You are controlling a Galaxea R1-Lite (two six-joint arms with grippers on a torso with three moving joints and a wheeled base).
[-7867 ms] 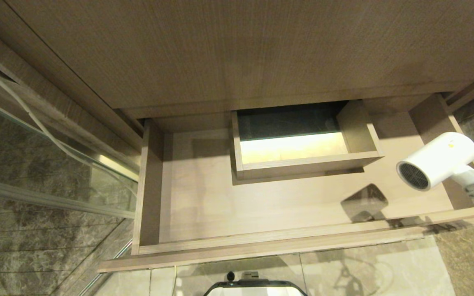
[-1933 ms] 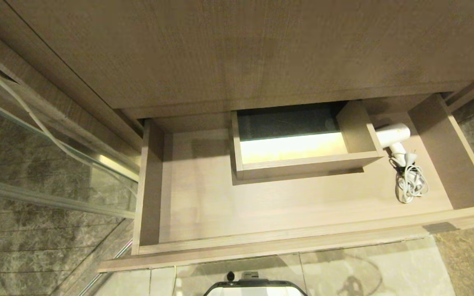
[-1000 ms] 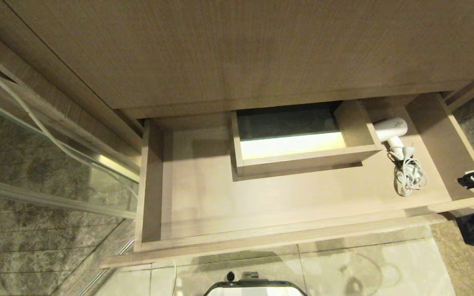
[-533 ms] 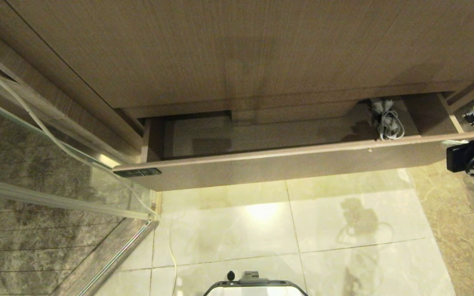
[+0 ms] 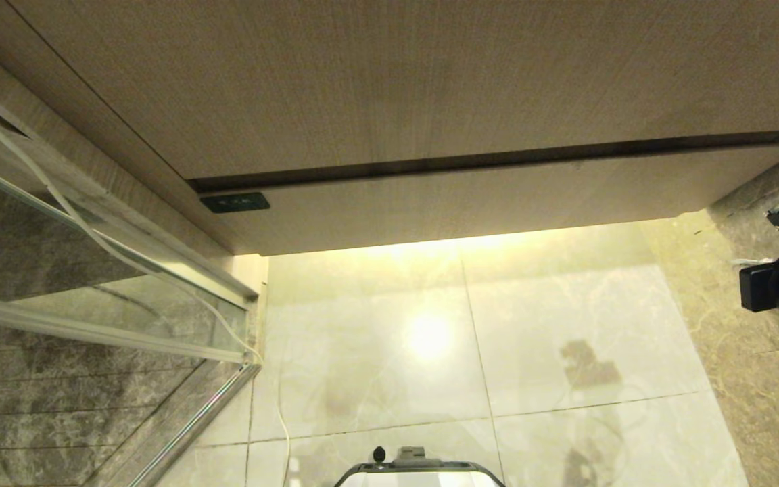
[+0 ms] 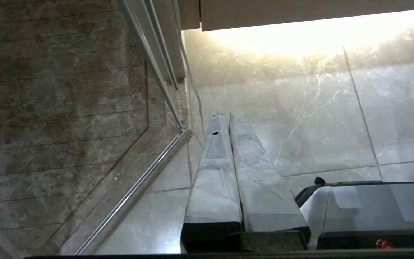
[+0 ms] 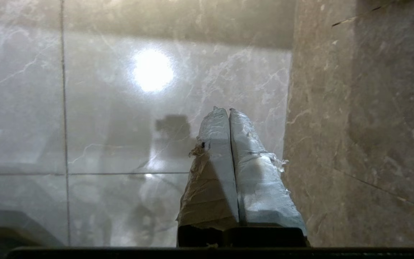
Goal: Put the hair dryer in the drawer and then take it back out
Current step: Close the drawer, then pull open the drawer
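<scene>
At the left a glass partition point(image 5: 92, 297) stands over dark marble, and the left gripper point(image 6: 225, 116) hangs parked above the pale floor tiles point(image 5: 470, 338), its fingers pressed together on nothing. The drawer point(image 5: 470, 206) sits pushed flush under the wood panel point(image 5: 389, 81), hiding the hair dryer. At the far right, the right gripper point(image 7: 222, 109) hangs over the floor, fingers together and empty.

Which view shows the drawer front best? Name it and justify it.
The head view: the drawer shows as a shut, narrow wood front running nearly the full width under the taller panel. The left wrist view catches only one end of it over the floor. The right wrist view shows none of it.
</scene>
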